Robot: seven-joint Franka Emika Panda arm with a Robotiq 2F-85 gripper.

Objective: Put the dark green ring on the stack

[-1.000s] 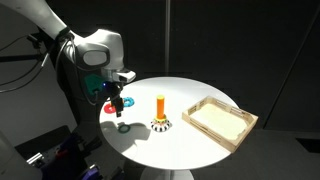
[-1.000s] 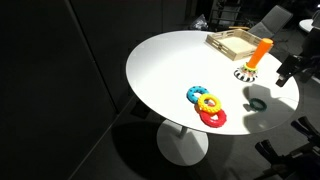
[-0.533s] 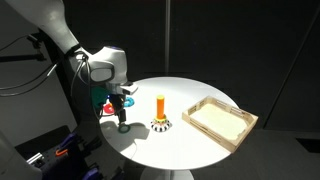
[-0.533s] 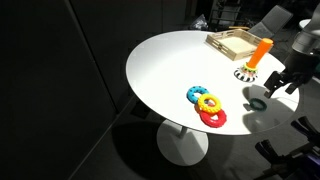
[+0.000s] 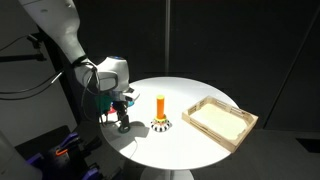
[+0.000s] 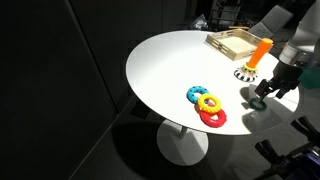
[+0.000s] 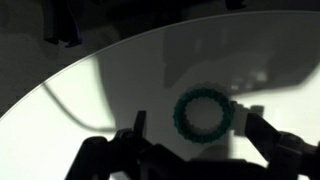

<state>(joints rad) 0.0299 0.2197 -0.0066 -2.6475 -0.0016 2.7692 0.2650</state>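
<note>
hand [image 7: 193,128] lowered, astride dark green ring [image 7: 181,112]

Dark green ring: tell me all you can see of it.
In the wrist view the dark green ring is a small flat hoop with a bumpy, toothed rim and an open centre that shows the white table beneath. It looks like matte plastic. It lies flat on the table, in shadow, between the two fingers of the open tool. One finger looks very close, but contact is unclear. Nothing is stacked on it.

Round white table [image 6: 165,65] carries wooden tray [image 6: 215,41], stack [image 6: 258,55], dark green ring [image 7: 181,116], clustered blue, yellow, red rings [image 6: 205,98]
</note>
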